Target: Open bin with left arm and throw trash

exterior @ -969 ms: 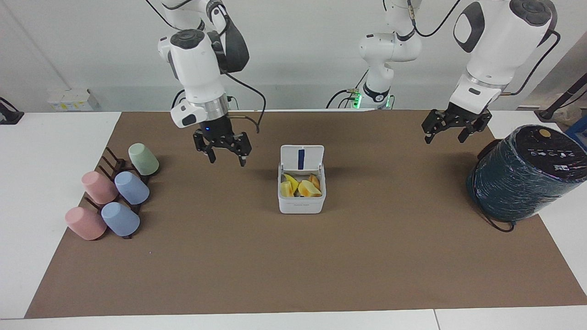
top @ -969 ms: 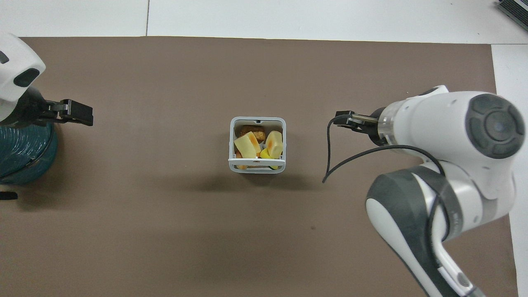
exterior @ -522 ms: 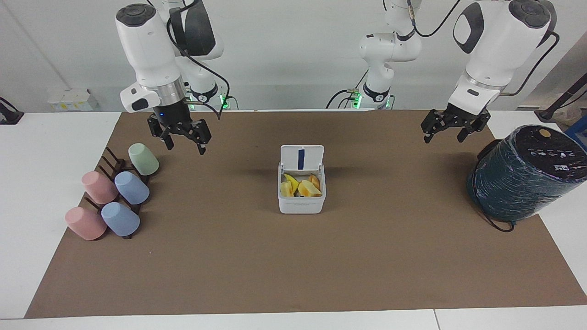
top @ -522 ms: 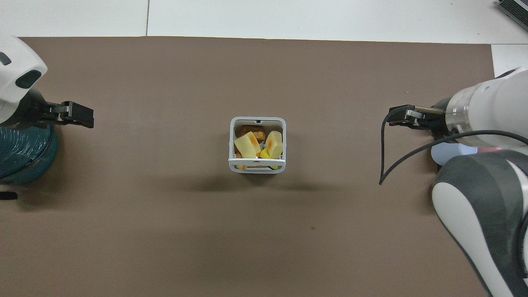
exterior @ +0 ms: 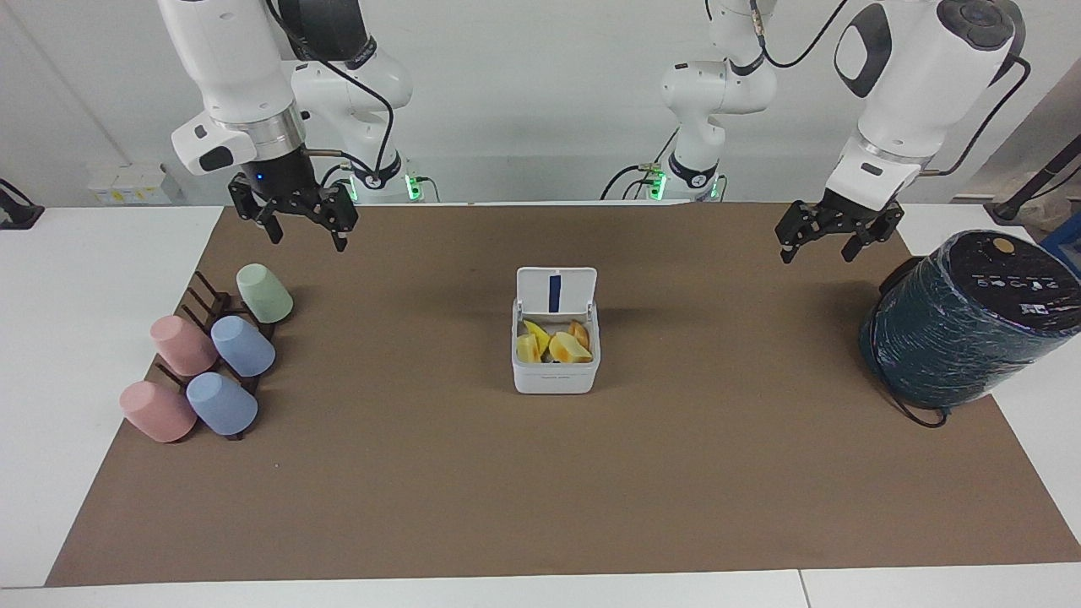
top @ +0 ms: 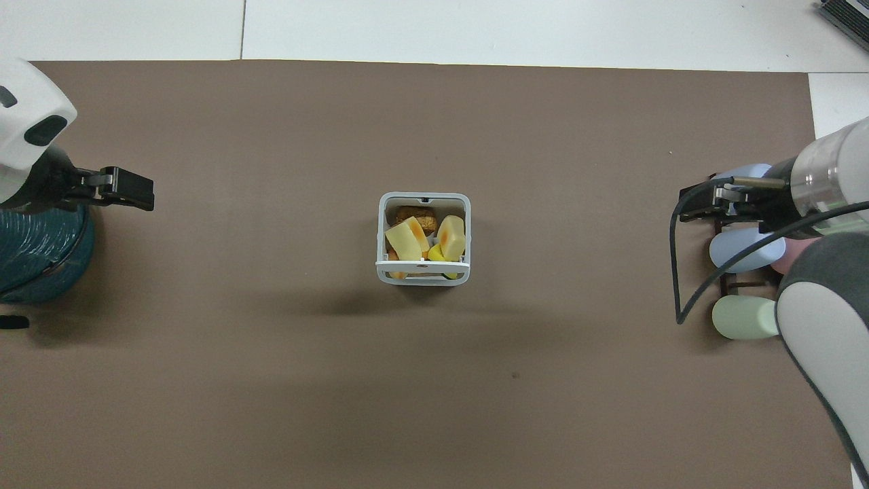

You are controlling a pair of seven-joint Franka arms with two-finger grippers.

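Observation:
The bin (exterior: 555,377) is a small white box in the middle of the brown mat. Its lid (exterior: 556,290) stands upright on the edge nearer to the robots, showing a blue strip. The trash (exterior: 557,343) lies inside it as yellow and orange chunks; from overhead the bin (top: 381,234) shows the trash (top: 407,241) with a brown piece among it. My left gripper (exterior: 817,252) (top: 139,193) hangs open and empty over the mat beside the teal cylinder. Toward the right arm's end, my right gripper (exterior: 307,238) (top: 706,204) hangs open and empty over the cup rack.
A big dark teal wrapped cylinder (exterior: 963,325) (top: 41,251) stands at the left arm's end of the mat. A dark rack with several pastel cups (exterior: 211,359) (top: 743,248) sits at the right arm's end. White table surrounds the mat.
My right arm has swung away from beside the bin toward its own end of the table and risen over the cup rack. The left arm, bin and trash have not moved.

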